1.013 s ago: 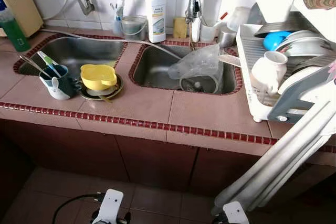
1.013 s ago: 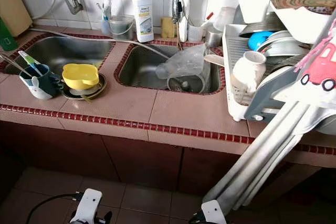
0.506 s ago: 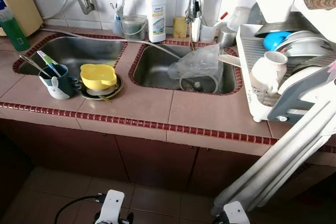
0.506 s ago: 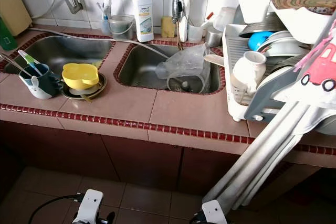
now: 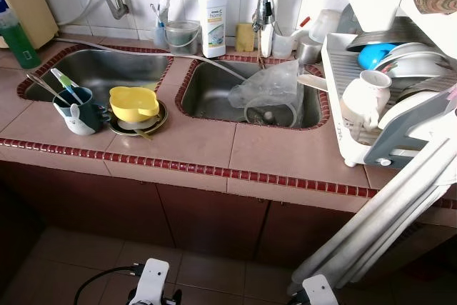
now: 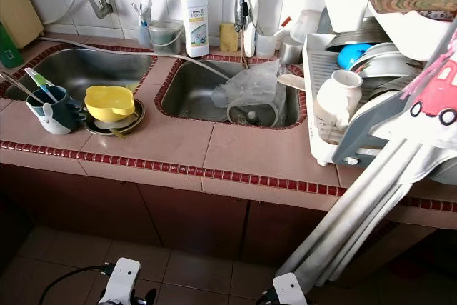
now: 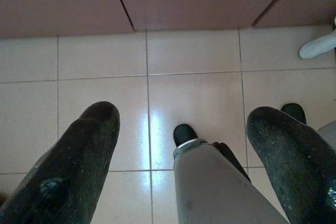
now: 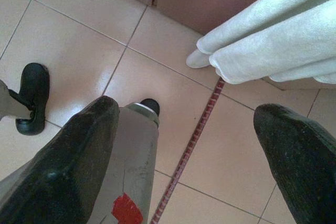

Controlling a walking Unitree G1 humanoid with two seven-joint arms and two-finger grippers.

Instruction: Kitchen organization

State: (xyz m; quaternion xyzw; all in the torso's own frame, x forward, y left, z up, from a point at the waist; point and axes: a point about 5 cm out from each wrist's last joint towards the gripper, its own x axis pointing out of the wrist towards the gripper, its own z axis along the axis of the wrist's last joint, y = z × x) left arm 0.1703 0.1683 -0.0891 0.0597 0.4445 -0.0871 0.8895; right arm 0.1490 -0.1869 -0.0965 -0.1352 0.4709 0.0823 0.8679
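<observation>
We've got both arms hanging: left gripper and right gripper spread apart over floor. Bag hides part of the sink; rack is cut off.

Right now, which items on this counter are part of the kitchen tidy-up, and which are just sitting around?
To organise: yellow bowl on its plate, blue mug holding utensils, plastic bag in the right sink.

Just there: detergent bottle, dish rack, white jug, sponge, small pail.

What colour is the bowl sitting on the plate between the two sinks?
Yellow: the plastic bowl rests upside-down on a dark plate, clearest in the left eye view.
</observation>
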